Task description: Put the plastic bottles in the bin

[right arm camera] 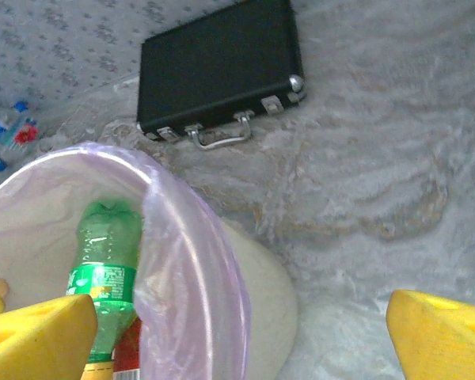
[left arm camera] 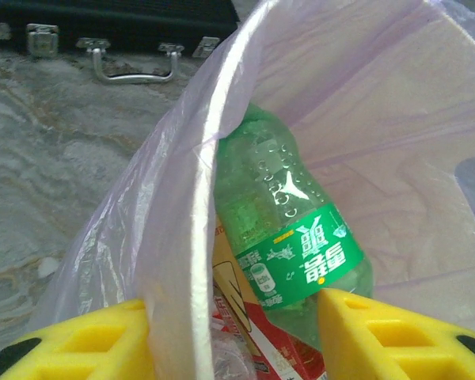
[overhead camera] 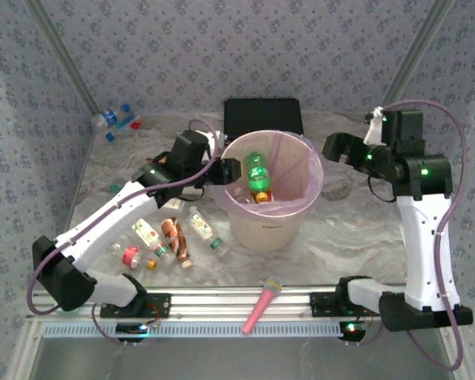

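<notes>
Leaning against the left inner wall of the bin (overhead camera: 273, 229), a green bottle (overhead camera: 256, 170) stands with its lobed base up, its green label facing the left wrist camera. Its lower end sits among red and orange labelled items at the bottom. The pink liner folds over the bin's rim all round.

The left hand (left arm camera: 233, 309) is at the rim's left edge. Its yellow fingers (left arm camera: 87, 344) stand apart, with the liner edge and the bottle's lower part between them. I cannot tell whether they press on the bottle.

The right hand (right arm camera: 243, 309) hangs beyond the rim's right side with its fingers spread wide and nothing gripped.

Several more bottles (overhead camera: 170, 237) lie close together on the surface (overhead camera: 364, 229) just left of the bin, under the left arm. A few others (overhead camera: 119, 119) rest in the far left corner. A black case (overhead camera: 263, 115) lies just behind the bin. A pink microphone (overhead camera: 261, 305) crosses the near rail. Right of the bin, open marbled surface runs to the right arm.
</notes>
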Robot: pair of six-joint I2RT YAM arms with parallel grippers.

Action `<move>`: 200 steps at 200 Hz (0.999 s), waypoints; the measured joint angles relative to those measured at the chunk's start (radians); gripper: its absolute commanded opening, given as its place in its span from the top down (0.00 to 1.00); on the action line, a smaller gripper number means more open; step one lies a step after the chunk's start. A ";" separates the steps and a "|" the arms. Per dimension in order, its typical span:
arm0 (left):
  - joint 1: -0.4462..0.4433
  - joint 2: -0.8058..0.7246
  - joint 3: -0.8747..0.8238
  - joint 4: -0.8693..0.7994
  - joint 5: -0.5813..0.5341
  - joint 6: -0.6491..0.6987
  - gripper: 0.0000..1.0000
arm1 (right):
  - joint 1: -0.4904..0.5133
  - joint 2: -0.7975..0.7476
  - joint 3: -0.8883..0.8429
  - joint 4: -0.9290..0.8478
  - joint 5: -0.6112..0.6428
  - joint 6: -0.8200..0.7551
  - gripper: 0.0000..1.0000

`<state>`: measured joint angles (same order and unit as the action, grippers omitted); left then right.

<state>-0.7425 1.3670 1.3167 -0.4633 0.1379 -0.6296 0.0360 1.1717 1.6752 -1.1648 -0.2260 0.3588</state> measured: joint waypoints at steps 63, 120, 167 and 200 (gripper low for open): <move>-0.067 0.193 0.152 0.090 0.000 -0.006 0.51 | -0.150 -0.050 -0.172 0.017 -0.245 0.030 0.04; -0.084 0.287 0.240 0.117 0.013 0.011 0.29 | -0.217 -0.077 -0.229 0.047 -0.314 0.036 0.05; -0.084 0.284 0.256 0.064 -0.008 0.083 0.00 | -0.220 -0.064 -0.242 0.079 -0.320 0.021 0.07; -0.068 0.270 0.279 -0.008 -0.016 0.142 0.00 | -0.219 -0.064 -0.268 0.093 -0.331 0.014 0.08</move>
<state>-0.8104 1.6371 1.5959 -0.4709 0.1223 -0.4881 -0.1833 1.1072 1.4075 -1.0721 -0.5571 0.3729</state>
